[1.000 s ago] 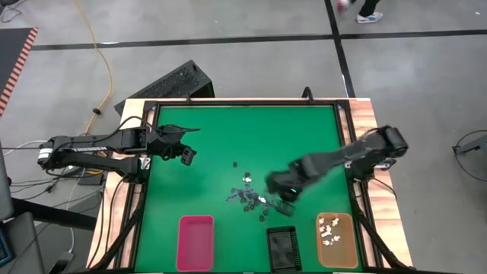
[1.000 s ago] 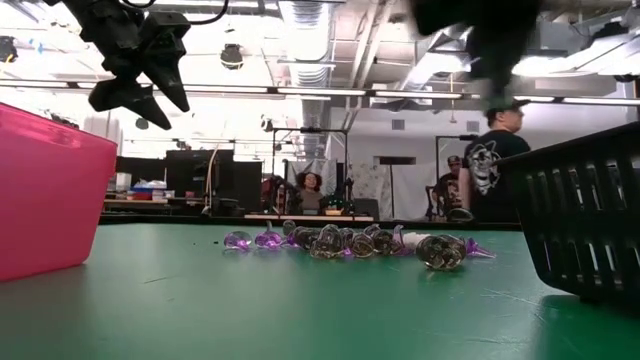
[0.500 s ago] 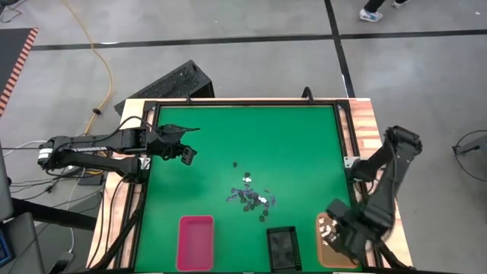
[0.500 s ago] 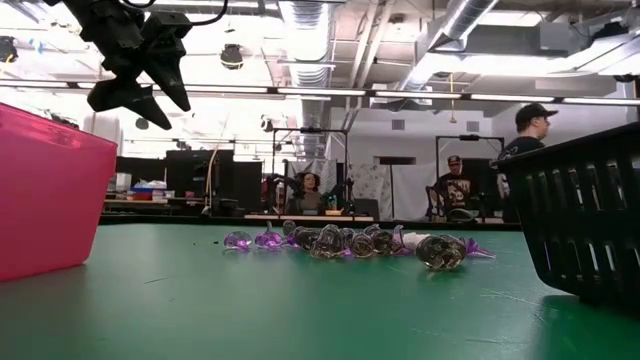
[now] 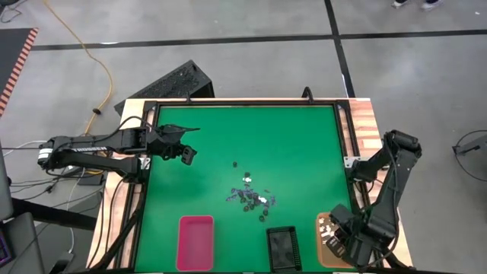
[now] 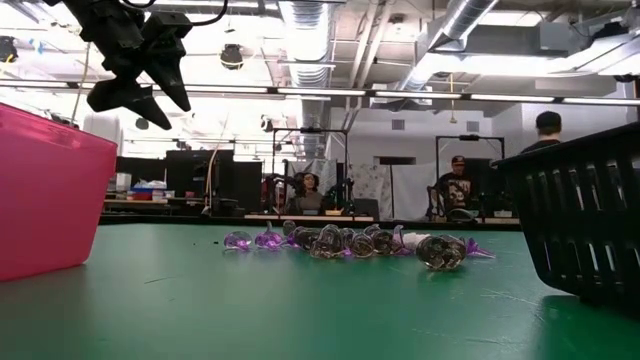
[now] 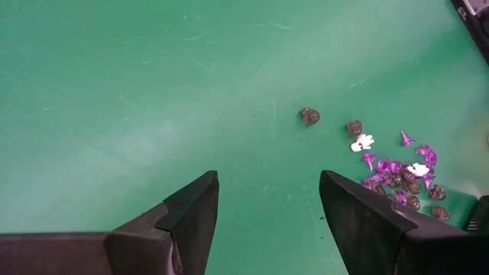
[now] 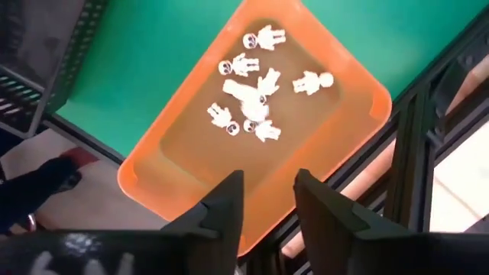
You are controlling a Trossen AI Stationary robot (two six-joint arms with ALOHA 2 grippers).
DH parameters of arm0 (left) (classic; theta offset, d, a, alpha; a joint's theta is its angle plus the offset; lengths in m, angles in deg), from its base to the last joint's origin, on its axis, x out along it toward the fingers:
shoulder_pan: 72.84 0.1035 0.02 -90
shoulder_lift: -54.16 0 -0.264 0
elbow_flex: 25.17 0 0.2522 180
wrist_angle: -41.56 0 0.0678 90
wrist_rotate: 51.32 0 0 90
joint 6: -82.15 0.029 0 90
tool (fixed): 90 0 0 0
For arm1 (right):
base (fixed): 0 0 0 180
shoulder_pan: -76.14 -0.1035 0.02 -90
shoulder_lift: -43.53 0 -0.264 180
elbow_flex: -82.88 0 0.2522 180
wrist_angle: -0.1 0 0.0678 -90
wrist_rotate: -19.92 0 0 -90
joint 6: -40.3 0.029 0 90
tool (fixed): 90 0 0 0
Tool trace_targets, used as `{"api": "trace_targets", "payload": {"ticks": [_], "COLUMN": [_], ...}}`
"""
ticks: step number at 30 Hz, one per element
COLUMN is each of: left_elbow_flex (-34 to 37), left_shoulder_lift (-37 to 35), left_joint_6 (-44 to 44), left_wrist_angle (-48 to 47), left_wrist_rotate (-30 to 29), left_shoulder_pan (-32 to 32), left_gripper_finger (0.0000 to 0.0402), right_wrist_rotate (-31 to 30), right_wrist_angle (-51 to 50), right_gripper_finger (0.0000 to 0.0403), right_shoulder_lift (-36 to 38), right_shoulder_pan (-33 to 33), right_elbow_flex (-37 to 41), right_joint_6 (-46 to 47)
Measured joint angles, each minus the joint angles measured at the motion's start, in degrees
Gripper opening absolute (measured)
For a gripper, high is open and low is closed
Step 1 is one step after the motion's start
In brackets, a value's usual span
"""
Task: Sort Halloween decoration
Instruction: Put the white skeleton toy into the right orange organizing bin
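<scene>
Right wrist view: right gripper jaws parted, empty, above orange tray of white trinkets.

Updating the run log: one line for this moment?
right gripper: open above orange tray | white figures: in tray | left gripper: open, waiting

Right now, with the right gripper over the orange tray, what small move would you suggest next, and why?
Probably lift the right gripper and swing it back toward the pile mid-table. Its fingers stand apart with nothing between them, and white figures lie in the orange tray beneath, so the drop looks done. Purple, dark and white pieces remain unsorted. The left gripper waits near the table's far left.
</scene>
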State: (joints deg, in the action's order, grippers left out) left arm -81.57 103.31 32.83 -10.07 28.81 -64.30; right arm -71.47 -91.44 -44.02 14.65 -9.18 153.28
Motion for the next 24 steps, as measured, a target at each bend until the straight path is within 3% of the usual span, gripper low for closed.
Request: {"api": "trace_targets", "payload": {"ticks": [3, 7, 13, 19, 24], "left_elbow_flex": [0.0, 0.0, 0.0, 0.0, 0.0], "left_shoulder_lift": [0.0, 0.0, 0.0, 0.0, 0.0], "left_joint_6": [0.0, 0.1, 0.2, 0.6, 0.7], "left_wrist_angle": [0.0, 0.0, 0.0, 0.0, -0.1], "left_wrist_rotate": [0.0, 0.0, 0.0, 0.0, -0.9], "left_shoulder_pan": [0.0, 0.0, 0.0, 0.0, 0.0], "left_gripper_finger": [0.0219, 0.0219, 0.0219, 0.0219, 0.0219], "right_wrist_rotate": [-1.0, -7.0, -14.5, -15.1, -10.0], "right_wrist_angle": [0.2, 1.6, 10.8, 26.8, 38.7], "right_gripper_finger": [0.0168, 0.0169, 0.0162, 0.0162, 0.0162], "right_shoulder_lift": [0.0, 0.0, 0.0, 0.0, -1.9], "right_shoulder_pan": [2.1, 8.2, 24.4, 40.7, 49.9], "right_elbow_flex": [0.0, 0.0, 0.0, 0.0, -0.1], "right_joint_6": [-4.0, -12.4, -37.2, -64.4, -79.3]}}
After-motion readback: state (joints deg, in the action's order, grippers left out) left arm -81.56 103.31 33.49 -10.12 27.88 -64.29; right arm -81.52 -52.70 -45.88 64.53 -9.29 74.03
